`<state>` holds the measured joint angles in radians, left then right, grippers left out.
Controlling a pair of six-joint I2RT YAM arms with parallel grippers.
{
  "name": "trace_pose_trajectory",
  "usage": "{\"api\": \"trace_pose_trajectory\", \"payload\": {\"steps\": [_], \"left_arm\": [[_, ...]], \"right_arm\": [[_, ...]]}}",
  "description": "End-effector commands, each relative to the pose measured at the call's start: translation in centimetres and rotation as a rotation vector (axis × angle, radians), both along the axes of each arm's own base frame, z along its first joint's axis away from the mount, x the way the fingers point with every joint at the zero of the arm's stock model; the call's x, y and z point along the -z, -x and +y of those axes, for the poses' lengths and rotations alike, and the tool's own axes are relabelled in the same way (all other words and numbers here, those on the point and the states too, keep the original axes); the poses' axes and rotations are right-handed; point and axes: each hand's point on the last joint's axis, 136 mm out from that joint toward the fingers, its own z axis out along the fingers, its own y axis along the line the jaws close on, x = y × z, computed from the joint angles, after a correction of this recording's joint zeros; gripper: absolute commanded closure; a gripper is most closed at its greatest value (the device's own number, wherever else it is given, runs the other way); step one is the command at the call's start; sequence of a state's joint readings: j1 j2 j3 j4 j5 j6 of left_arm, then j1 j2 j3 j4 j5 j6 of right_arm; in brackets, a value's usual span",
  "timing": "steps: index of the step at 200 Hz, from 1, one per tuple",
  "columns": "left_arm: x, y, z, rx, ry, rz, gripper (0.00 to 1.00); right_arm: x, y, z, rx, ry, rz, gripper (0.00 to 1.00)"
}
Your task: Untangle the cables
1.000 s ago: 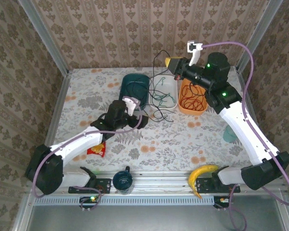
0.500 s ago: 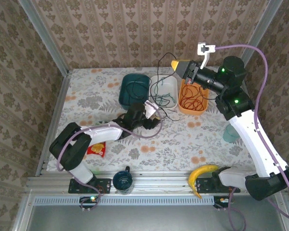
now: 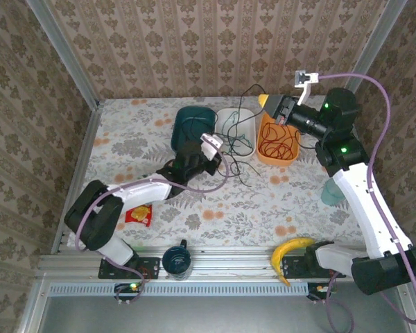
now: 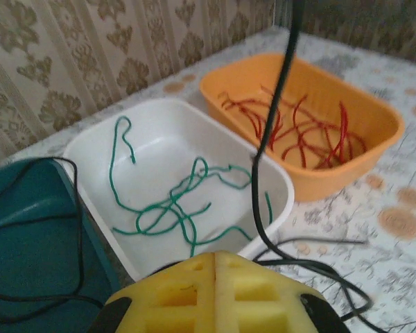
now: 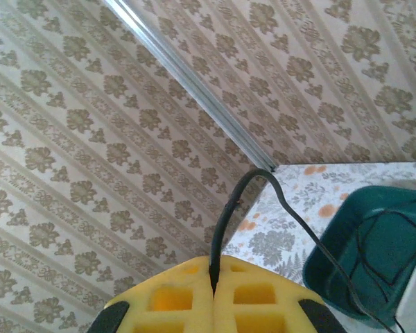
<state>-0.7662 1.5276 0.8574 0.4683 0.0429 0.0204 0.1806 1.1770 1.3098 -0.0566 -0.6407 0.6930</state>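
Note:
My right gripper (image 3: 265,101) (image 5: 213,267) is raised above the bins at the back, shut on a black cable (image 5: 225,215). That black cable (image 3: 241,132) (image 4: 274,104) hangs down past the white bin (image 4: 90,142) and trails in loops on the table. Green cables (image 4: 173,208) lie in the white bin, red cables (image 4: 298,128) in the orange bin (image 4: 374,104). Another black cable lies in the teal bin (image 4: 28,236). My left gripper (image 3: 217,151) (image 4: 215,258) is above the table just in front of the white bin, pads pressed together, nothing visible between them.
Teal bin (image 3: 194,123), white bin (image 3: 253,125) and orange bin (image 3: 291,156) stand in a row at the back. A red snack packet (image 3: 139,215), dark mug (image 3: 177,260) and banana (image 3: 291,250) sit near the front edge. A pale teal cup (image 3: 331,191) is at the right.
My right gripper has moved right, drawing the black cable along with it. My left arm swung right, toward the white bin.

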Motion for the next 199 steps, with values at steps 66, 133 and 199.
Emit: {"api": "trace_pose_trajectory", "payload": {"steps": [66,133,199], "left_arm": [[3.3,2.0,-0.5,0.100,-0.097,0.053,0.25],[3.9,1.6,-2.7,0.077,-0.266,-0.189,0.16],[4.9,3.1,-4.9,0.169,-0.250,-0.202,0.57]], "right_arm": [[-4.6,7.4,1.2,-0.235,0.070,-0.207,1.00],[-4.9,11.6,2.3,-0.432,0.073,-0.226,1.00],[-3.8,11.1,2.1,-0.445,0.057,-0.188,0.99]]}}
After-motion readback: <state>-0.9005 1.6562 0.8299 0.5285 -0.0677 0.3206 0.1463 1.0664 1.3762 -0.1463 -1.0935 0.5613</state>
